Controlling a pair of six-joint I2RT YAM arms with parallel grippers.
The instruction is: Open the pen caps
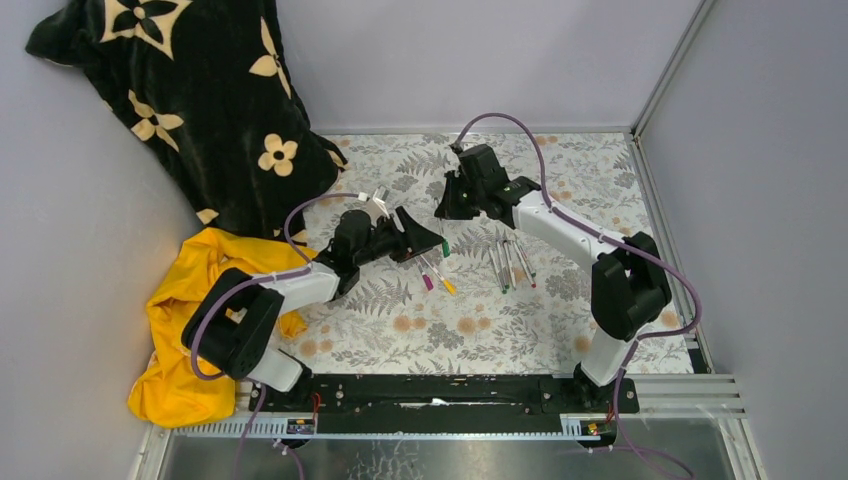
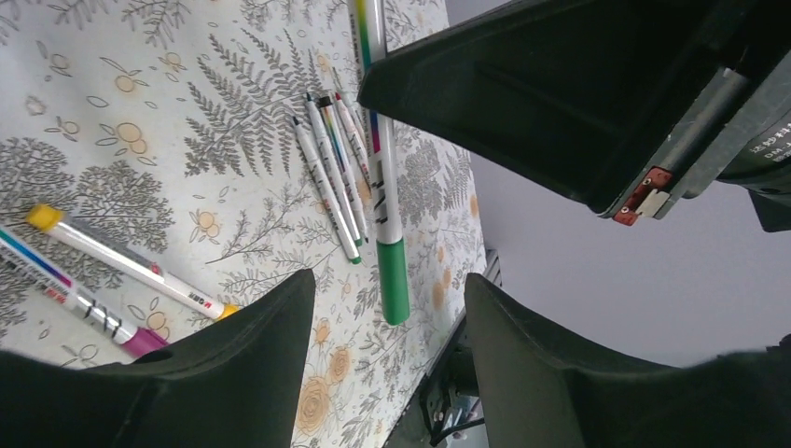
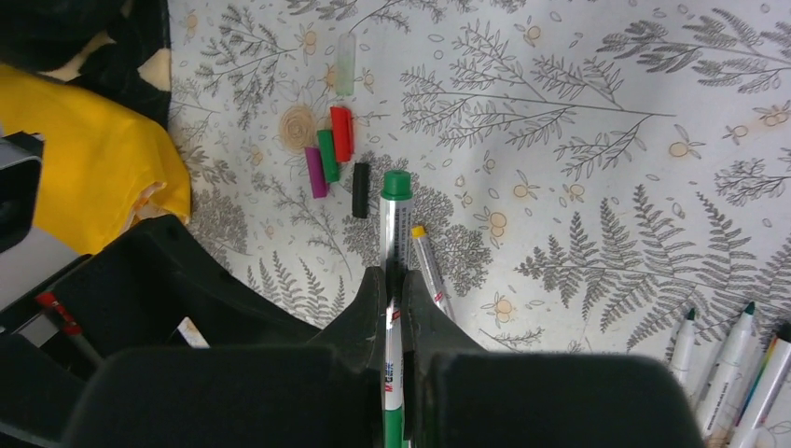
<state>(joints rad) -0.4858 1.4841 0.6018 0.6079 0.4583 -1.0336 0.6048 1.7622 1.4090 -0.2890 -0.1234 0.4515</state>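
While the right gripper (image 3: 394, 285) is clamped shut on the barrel of a green-capped pen (image 3: 395, 245), the left gripper (image 2: 390, 280) stands with its jaws apart.

- Right wrist view: the held pen runs up the centre of the frame, and its green cap (image 3: 396, 184) is still on, at the bottom edge.
- Left wrist view: the same green cap sits in the gap between the two left fingers (image 2: 280, 345) at bottom centre. Background shows on both sides of it, so no contact is seen. The right gripper's black body fills the upper right.
- Top view: both grippers meet at centre frame over the patterned table (image 1: 420, 330).
- Loose caps on the table, upper left of centre in the right wrist view: red cap (image 3: 341, 133), loose green cap (image 3: 327, 155) and magenta cap (image 3: 316, 172) touching side by side, black cap (image 3: 360, 189) just beside them, and a pale cap (image 3: 345, 63) higher up.
- Still capped, lower left in the left wrist view: yellow-capped pen (image 2: 131, 266) and magenta-capped pen (image 2: 84, 299).
- Uncapped pens (image 2: 331, 177) lie bunched at upper centre there.
- Yellow cloth (image 1: 180, 300) and black flowered cloth (image 1: 200, 100) are at the left of the top view.
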